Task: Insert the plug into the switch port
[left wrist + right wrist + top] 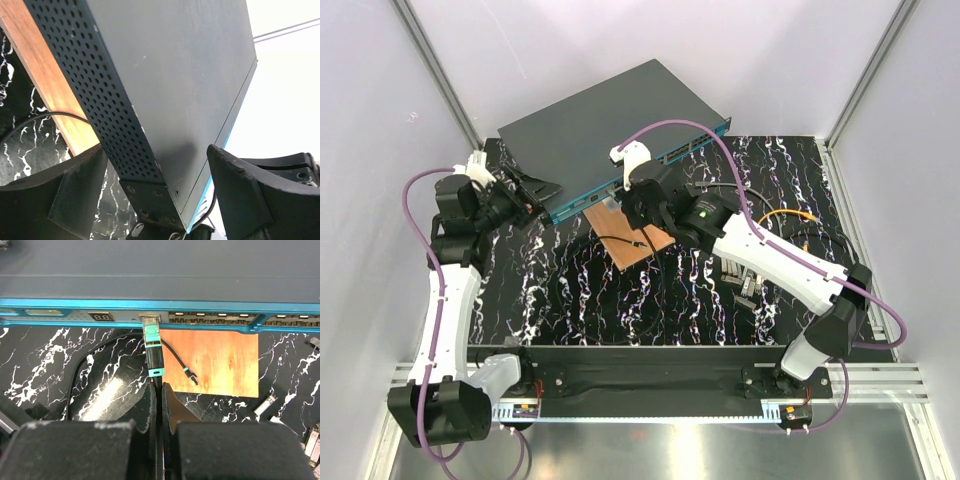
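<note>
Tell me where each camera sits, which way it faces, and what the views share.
Top external: above and behind the bases, looking down on the black marbled table; both arms, left gripper, right gripper show.
Left wrist: low at the large flat dark grey network switch's corner, looking along it; its fingers straddle it.
Right wrist: faces the switch's teal front; its fingers pinch the black cable behind the teal-and-black plug.
Shared: all three show the switch and small wooden board.
</note>
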`<action>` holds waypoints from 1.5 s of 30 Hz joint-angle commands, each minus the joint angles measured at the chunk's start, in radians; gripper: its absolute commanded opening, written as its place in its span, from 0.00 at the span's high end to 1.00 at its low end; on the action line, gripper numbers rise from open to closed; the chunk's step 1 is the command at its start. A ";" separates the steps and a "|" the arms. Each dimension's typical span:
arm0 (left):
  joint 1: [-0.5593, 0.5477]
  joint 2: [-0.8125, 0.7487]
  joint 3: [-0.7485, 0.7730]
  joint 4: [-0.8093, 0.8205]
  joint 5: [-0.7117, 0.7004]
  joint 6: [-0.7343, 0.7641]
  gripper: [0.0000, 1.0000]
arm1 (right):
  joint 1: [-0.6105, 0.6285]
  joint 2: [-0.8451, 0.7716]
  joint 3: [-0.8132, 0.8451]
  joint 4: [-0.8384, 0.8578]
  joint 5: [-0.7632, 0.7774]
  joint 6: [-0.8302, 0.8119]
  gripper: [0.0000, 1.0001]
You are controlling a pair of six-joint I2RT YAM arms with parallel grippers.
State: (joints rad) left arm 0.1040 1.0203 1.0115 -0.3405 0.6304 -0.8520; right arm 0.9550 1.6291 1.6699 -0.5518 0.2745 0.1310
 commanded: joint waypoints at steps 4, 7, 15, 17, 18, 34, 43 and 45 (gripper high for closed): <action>0.002 0.006 -0.008 0.136 0.051 -0.056 0.23 | -0.007 0.023 0.056 0.039 0.117 -0.021 1.00; 0.002 0.009 -0.016 0.144 0.054 -0.064 0.28 | -0.004 0.029 0.070 0.033 0.132 -0.031 1.00; -0.033 0.008 -0.021 0.155 0.031 -0.039 0.50 | 0.024 0.028 0.094 0.021 0.146 -0.028 1.00; -0.040 0.008 -0.025 0.156 0.023 -0.039 0.54 | 0.028 0.031 0.099 0.016 0.161 -0.031 1.00; -0.043 0.009 -0.024 0.155 0.017 -0.038 0.55 | 0.031 0.032 0.100 0.015 0.166 -0.036 1.00; -0.066 -0.002 -0.028 0.152 -0.017 -0.045 0.55 | 0.034 0.069 0.168 -0.057 0.249 -0.024 1.00; -0.082 -0.002 -0.034 0.164 -0.024 -0.059 0.59 | 0.065 0.120 0.228 -0.039 0.270 -0.053 1.00; -0.087 -0.002 -0.036 0.167 -0.024 -0.061 0.60 | 0.071 0.127 0.235 -0.045 0.284 -0.064 1.00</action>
State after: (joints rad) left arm 0.0788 1.0092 0.9787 -0.3088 0.5674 -0.9318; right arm 1.0245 1.7317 1.8404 -0.7162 0.4713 0.0879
